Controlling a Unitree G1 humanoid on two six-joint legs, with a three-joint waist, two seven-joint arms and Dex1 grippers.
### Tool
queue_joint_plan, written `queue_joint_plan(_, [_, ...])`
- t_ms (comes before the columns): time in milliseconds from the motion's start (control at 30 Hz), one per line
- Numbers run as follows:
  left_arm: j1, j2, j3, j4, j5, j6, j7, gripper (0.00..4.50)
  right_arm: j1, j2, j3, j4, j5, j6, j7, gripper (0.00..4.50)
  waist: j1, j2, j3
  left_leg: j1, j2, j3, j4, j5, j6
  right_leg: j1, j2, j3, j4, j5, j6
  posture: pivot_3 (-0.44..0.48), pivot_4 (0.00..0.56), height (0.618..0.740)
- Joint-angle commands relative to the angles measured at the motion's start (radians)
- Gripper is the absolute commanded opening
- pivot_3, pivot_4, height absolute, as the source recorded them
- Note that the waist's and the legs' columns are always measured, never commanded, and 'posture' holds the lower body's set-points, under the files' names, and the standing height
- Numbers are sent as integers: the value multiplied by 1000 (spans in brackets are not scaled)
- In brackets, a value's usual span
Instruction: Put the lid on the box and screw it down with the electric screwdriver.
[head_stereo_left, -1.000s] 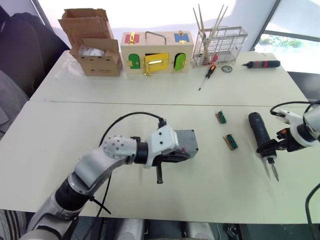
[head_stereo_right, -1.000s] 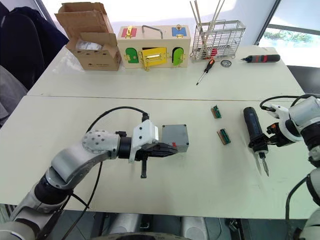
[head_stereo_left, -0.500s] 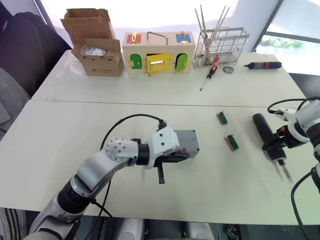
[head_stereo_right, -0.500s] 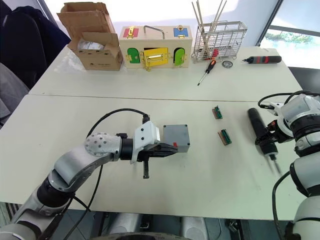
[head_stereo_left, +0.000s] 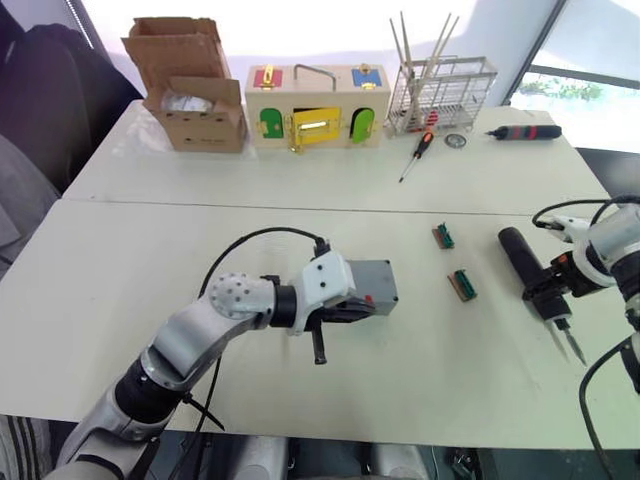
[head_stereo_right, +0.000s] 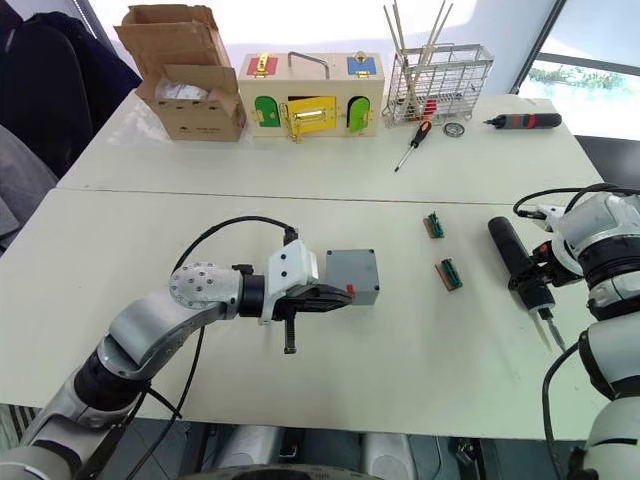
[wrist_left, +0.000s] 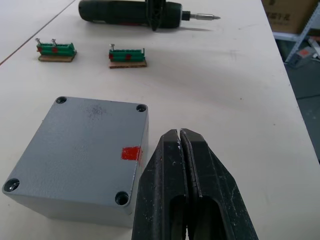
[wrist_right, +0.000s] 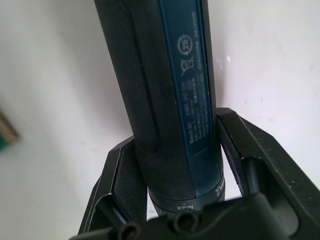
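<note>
Right wrist view: the right gripper (wrist_right: 175, 192) clamps the thick black cylindrical electric screwdriver (wrist_right: 165, 95) near its bit end, on the white table (head_stereo_left: 420, 360). It looks rigid, hefty, best held mid-body. The left gripper (wrist_left: 181, 150), fingers pressed together, sits beside the lidded grey plastic box (wrist_left: 80, 150).

The right gripper (head_stereo_left: 548, 293) is carrying the screwdriver (head_stereo_left: 531, 271), which it grips near the bit end. Over the last second it has been shifting the tool slightly toward the table's right edge. The screwdriver is now sitting near its spot of a second ago, with its bit (head_stereo_left: 571, 340) pointing toward the table's near edge.
</note>
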Motion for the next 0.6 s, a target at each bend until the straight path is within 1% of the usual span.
queue_joint_plan(33, [-41, 5, 80, 40, -29, -41, -42, 0, -174, -33, -226, -82, 74, 15, -90, 1909, -8, 9, 4, -1, 0, 0, 0, 0, 0, -2, 0, 0, 1, 0, 0, 0, 150, 735])
queue_joint_plan(100, [-71, 6, 114, 96, -36, -57, -59, 0, -197, -17, -380, -139, 115, 73, -206, 1909, -8, 9, 4, -6, 1, 0, -2, 1, -1, -9, 0, -1, 3, 0, 0, 0, 150, 735])
queue_joint_plan(167, [-118, 18, 135, 167, -3, -99, -69, 0, -145, 18, -578, -267, 147, 134, -336, 1909, -1, 8, 4, -12, 2, -2, -3, 2, -4, -16, 1, -3, 6, 0, 0, 0, 150, 735])
queue_joint_plan(200, [-154, 19, 151, 220, 18, -120, -61, 0, -95, 64, -710, -364, 149, 154, -418, 1909, 6, 7, 4, -14, 2, -5, -3, 3, -5, -18, 1, -5, 10, 0, 0, 0, 150, 735])
queue_joint_plan(267, [-211, 29, 177, 295, 33, -148, -68, 0, 37, 169, -917, -604, 181, 82, -522, 1909, 15, 3, 4, -14, 2, -5, -1, 3, -5, -17, 1, -6, 14, 0, 0, 0, 150, 735])
queue_joint_plan(333, [-260, 37, 183, 339, 31, -159, -98, 0, 123, 352, -1122, -868, 273, -39, -600, 1909, 13, 2, 4, -15, 1, -5, 2, 5, -6, -17, 1, -6, 15, 0, 0, 0, 150, 735])
queue_joint_plan(367, [-273, 39, 185, 354, 31, -164, -109, 0, 142, 419, -1181, -951, 314, -72, -631, 1909, 13, 2, 4, -15, 0, -5, 2, 6, -5, -16, 1, -5, 16, 0, 0, 0, 150, 735])
queue_joint_plan(400, [-286, 35, 187, 368, 31, -168, -115, 0, 158, 471, -1213, -1014, 339, -76, -666, 1909, 12, 4, 4, -15, 0, -4, 2, 6, -5, -17, 0, -4, 17, 0, 1, 0, 150, 735])
queue_joint_plan(467, [-303, 22, 198, 389, 11, -162, -132, 0, 190, 563, -1236, -1109, 404, -97, -710, 1909, 12, 6, 4, -16, -1, -3, 2, 6, -5, -19, 0, -3, 19, 0, 1, 0, 150, 735])
queue_joint_plan(500, [-310, 5, 213, 391, -26, -129, -140, 0, 223, 621, -1219, -1164, 416, -128, -743, 1909, 12, 6, 4, -16, -1, -4, 1, 6, -5, -20, 0, -3, 19, 0, 1, 0, 150, 735])
queue_joint_plan(600, [-316, -17, 236, 381, -96, -48, -166, 0, 297, 724, -1164, -1267, 455, -190, -812, 1909, 6, 5, 4, -16, -1, -6, 0, 6, -5, -20, 1, -4, 20, 0, 1, 0, 150, 735])
